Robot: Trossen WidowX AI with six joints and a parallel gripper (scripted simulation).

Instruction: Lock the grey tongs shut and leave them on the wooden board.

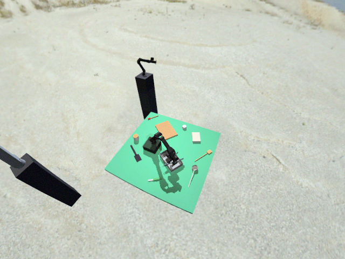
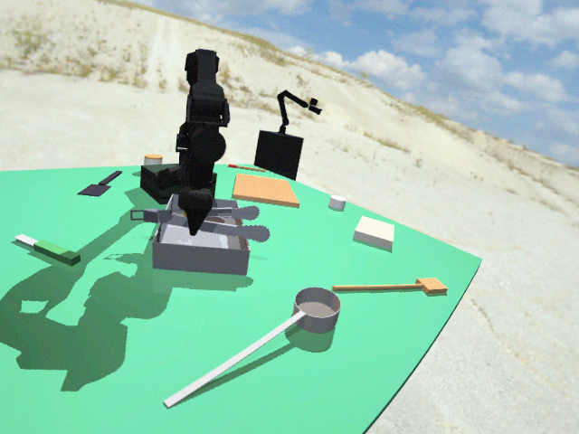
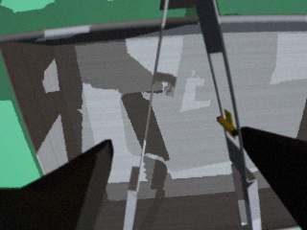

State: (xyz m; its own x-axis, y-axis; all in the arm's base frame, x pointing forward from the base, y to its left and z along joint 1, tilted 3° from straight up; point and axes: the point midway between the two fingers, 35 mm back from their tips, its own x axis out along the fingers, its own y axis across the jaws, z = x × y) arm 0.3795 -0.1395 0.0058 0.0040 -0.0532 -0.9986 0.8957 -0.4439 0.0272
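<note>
The grey tongs (image 1: 180,159) (image 2: 254,231) (image 3: 209,34) lie open and roughly level across the roasting tin (image 2: 201,258) (image 3: 16,91). In the exterior view their hinge end sticks out over the tin's left wall and their scalloped tips over its right wall. My gripper (image 2: 194,225) (image 3: 177,139) is open and points down over the tin, holding nothing. In the wrist view both tong arms run between my fingers; the right arm is very near the right fingertip, the left arm farther from the left one. The wooden board (image 1: 166,129) (image 2: 264,189) lies flat behind the tin.
A saucepan (image 1: 194,168) (image 2: 317,322) and a wooden mallet-like tool (image 1: 209,151) (image 2: 431,285) lie right of the tin. A white block (image 1: 195,137) (image 2: 374,231) and small white cylinder (image 1: 184,127) (image 2: 336,202) are farther back. A green-and-white tool (image 1: 153,179) (image 2: 56,252) lies left.
</note>
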